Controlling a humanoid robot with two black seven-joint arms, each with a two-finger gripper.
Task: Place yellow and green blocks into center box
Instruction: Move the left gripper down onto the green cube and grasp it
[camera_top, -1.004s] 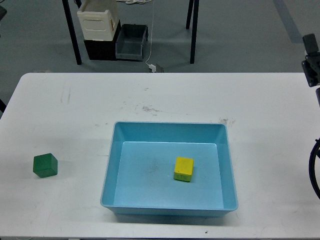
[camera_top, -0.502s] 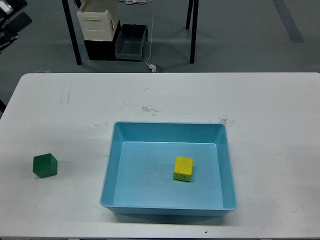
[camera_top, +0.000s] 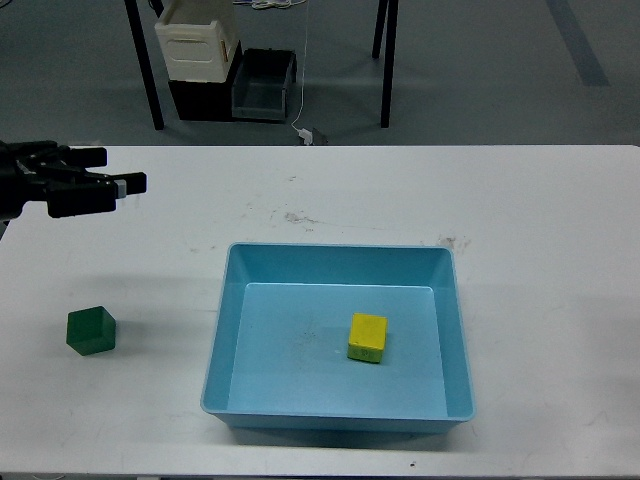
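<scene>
A green block (camera_top: 91, 331) sits on the white table (camera_top: 540, 230) near its left edge. A yellow block (camera_top: 367, 338) lies inside the light blue box (camera_top: 340, 248) at the table's center, right of the box's middle. My left gripper (camera_top: 118, 170) comes in from the left edge and hovers above the table's left side, well behind the green block and apart from it. Its two fingers point right with a gap between them and hold nothing. My right gripper is out of view.
Beyond the table's far edge, a white container (camera_top: 195, 40) sits on a black crate beside a grey bin (camera_top: 262, 85) on the floor. Black table legs (camera_top: 146, 70) stand there too. A cable hangs down to a plug (camera_top: 308, 133).
My right arm, seen at the right edge a second ago, has left the view. My left gripper has come down from the top left corner to above the table's left side.
</scene>
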